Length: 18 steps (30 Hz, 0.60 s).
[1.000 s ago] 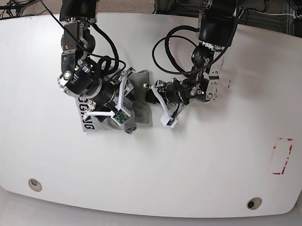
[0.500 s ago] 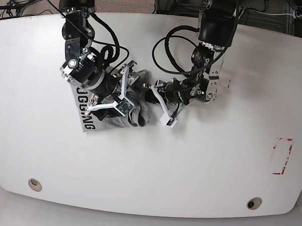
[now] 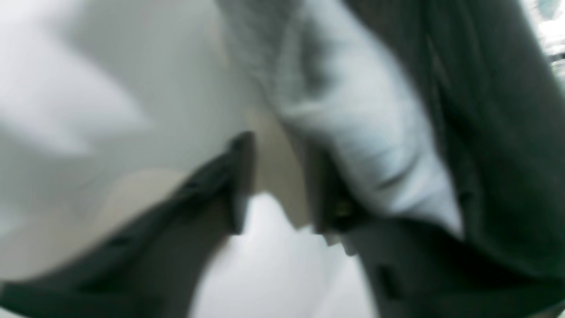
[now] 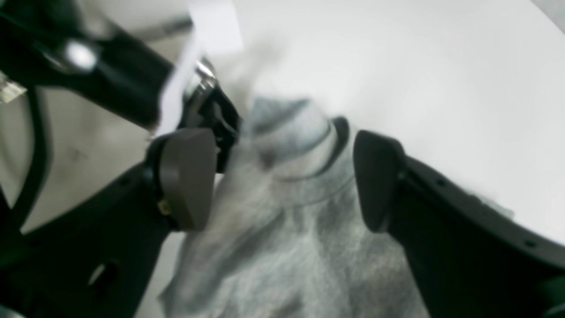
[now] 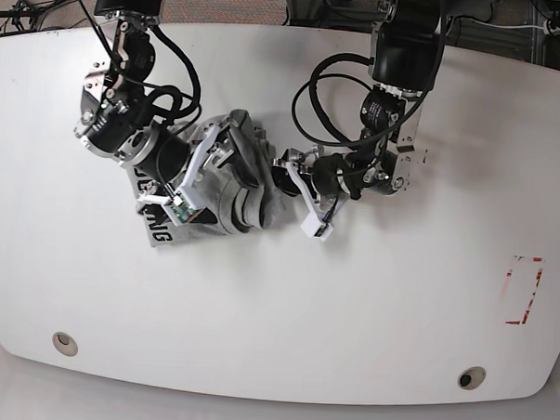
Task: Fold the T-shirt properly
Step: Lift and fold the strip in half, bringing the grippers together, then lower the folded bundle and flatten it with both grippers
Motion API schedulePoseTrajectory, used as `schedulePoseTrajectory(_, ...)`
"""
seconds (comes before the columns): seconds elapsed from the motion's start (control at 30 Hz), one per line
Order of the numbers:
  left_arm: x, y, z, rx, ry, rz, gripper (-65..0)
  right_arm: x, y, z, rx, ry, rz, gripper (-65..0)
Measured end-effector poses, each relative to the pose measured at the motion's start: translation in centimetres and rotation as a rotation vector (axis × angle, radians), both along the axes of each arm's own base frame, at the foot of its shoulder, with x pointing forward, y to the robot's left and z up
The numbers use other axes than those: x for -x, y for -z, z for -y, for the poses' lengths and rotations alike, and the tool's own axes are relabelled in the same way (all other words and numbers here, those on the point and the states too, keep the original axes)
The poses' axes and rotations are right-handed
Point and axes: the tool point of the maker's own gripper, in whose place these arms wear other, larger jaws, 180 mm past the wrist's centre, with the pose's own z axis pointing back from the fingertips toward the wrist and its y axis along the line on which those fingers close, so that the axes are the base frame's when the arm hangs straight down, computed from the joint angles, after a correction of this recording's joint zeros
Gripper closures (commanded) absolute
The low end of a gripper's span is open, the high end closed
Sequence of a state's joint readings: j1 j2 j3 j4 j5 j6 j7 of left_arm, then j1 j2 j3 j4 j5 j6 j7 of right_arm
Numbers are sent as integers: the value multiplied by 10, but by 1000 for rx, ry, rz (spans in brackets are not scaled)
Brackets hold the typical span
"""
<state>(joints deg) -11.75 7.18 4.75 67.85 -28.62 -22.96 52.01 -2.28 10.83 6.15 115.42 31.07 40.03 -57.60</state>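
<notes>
The T-shirt, a soft heather-grey knit, lies bunched and creased left of centre on the white tabletop, between the two arms. Seen from the base camera, a flat lower-left corner of the cloth carries black block letters; only the ending "NG" can be made out clearly, the rest hidden under the right arm. The right wrist camera shows what the base view cannot: the right claw spread wide, its two rounded grey pads standing either side of a raised fold with a ribbed, darker-edged hem, neither pad pressing the cloth. That view also catches the black tip of the other arm touching the same fold from beyond. The left wrist camera is heavily blurred; the left claw shows two dark fingers set a little apart with bare pale surface between them, and pale grey fabric draped against the right-hand finger. Whether that finger grips the cloth cannot be told. At the tabletop's right edge sits a small red-outlined rectangle.
</notes>
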Motion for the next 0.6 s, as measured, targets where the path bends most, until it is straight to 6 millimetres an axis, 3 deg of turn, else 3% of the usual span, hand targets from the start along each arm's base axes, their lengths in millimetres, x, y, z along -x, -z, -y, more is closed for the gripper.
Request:
schedulePoseTrajectory(0.23, -18, -16, -37, 23, -69, 39, -429, 0, -10, 22, -86, 46, -2, -466)
schedulePoseTrajectory(0.6, -39, -61, -112, 16, -108, 180, -388, 1, 1, 35, -39, 54, -30, -466)
